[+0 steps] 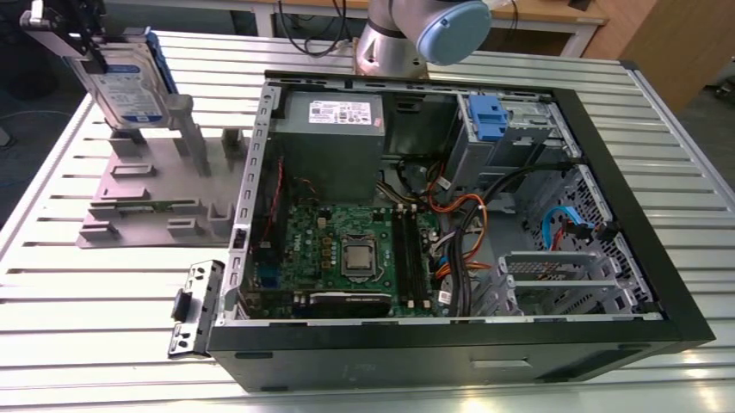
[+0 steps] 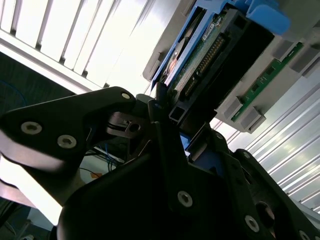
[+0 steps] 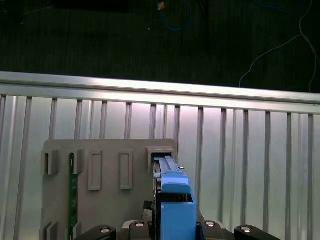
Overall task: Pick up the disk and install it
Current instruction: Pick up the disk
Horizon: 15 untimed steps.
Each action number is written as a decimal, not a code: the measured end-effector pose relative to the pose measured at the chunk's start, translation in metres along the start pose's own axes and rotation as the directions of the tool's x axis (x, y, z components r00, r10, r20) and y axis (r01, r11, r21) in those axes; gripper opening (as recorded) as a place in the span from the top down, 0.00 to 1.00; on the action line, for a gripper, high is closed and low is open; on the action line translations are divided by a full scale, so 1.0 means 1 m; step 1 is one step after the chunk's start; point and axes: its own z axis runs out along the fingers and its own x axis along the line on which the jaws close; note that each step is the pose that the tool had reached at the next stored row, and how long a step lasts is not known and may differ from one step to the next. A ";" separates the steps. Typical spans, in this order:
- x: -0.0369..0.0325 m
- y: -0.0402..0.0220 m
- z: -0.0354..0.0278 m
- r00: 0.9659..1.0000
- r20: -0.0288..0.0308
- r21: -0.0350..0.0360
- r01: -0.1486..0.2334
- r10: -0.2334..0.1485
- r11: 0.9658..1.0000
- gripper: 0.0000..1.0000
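silver metal and a white-and-blue label face the exterior view; that is the disk (image 1: 120,86), standing upright on its edge at the far corner of the table (image 1: 92,344) on the exterior view's left; my gripper (image 1: 98,43) is clenched on its upper end, grasping the disk by the blue bracket round its edges; in the second wrist view my black fingers (image 2: 162,130) press against the end of the disk, where its green board and its connector show; in the first wrist view the blue bracket runs straight out from between my knuckles toward one slot of the grey stand (image 1: 138,194); the disk's lower end is level with the stand's upright posts, and i cannot tell whether it still sits in the slot or hangs just above it; a thin green board (image 3: 71,190) stands in another slot of the stand, well apart from the disk; the open computer case (image 1: 460,340) lies on its side just beside the stand, toward the exterior view's right; inside it are a grey box with a white sticker (image 1: 327,142), a green circuit board (image 1: 344,249), orange cables (image 1: 460,215) and a blue caddy (image 1: 488,116) in the far bay; a loose metal bracket (image 1: 193,305) lies on the table against the case's near corner; my arm (image 1: 414,39) rises behind the case
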 end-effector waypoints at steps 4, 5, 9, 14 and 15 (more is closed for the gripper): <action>-0.0001 0.0001 -0.0009 1.000 0.000 0.000 0.000 0.000 1.000 0.64; -0.0001 0.0001 -0.0011 1.000 0.000 0.000 0.000 0.000 1.000 0.64; -0.0002 0.0001 -0.0021 1.000 0.000 0.000 0.000 0.000 1.000 0.64; -0.0003 0.0001 -0.0034 1.000 0.000 0.000 0.000 0.000 1.000 0.64; -0.0003 0.0002 -0.0036 1.000 0.000 0.000 0.000 0.000 1.000 0.64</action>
